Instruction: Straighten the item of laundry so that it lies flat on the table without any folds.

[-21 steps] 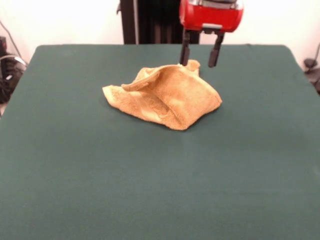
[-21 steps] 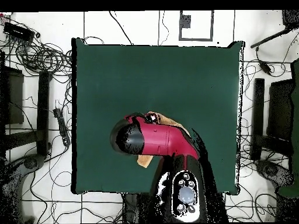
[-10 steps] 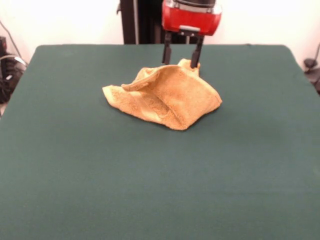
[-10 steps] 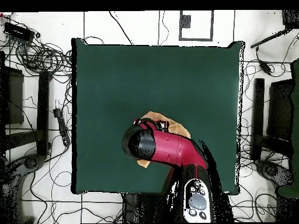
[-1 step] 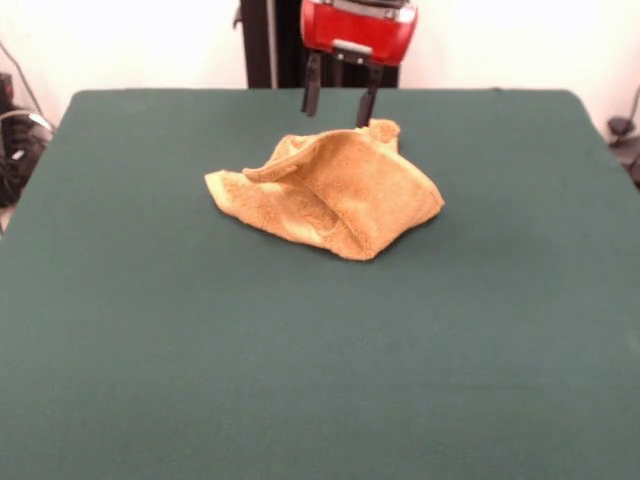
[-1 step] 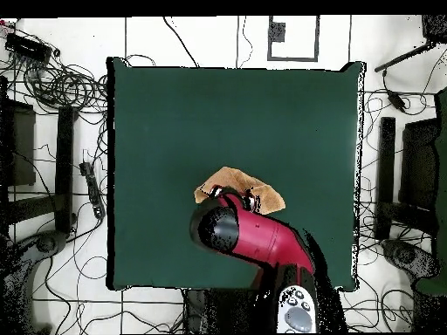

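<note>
The item of laundry (image 5: 335,190), a golden-orange towel, lies crumpled in a peaked heap on the green table (image 5: 320,350), a little beyond its middle. In the front view my gripper (image 5: 340,105) hangs open above the towel, its two dark fingers (image 5: 311,97) apart and holding nothing. From overhead the red arm (image 6: 253,235) covers part of the towel (image 6: 236,181), and only the towel's far part shows.
Cables (image 6: 61,83) and stands surround the table on the floor in the overhead view. A dark pedestal column (image 5: 275,45) rises behind the table's far edge.
My gripper has moved left in the front view. The towel has kept its shape.
</note>
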Motion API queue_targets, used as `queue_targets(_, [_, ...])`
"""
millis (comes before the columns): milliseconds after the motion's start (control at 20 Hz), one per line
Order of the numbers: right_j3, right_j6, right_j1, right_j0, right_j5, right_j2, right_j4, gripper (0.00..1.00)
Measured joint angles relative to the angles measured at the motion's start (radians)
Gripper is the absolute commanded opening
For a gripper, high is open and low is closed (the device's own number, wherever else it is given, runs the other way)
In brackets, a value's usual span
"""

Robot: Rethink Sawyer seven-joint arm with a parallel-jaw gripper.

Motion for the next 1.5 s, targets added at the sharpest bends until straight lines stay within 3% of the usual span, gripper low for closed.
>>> queue_targets(550, [0.073,0.119,0.056,0.003,-0.160,-0.018,0.087,1.00])
queue_targets(1500, [0.074,0.154,0.125,0.022,-0.242,-0.018,0.128,1.00])
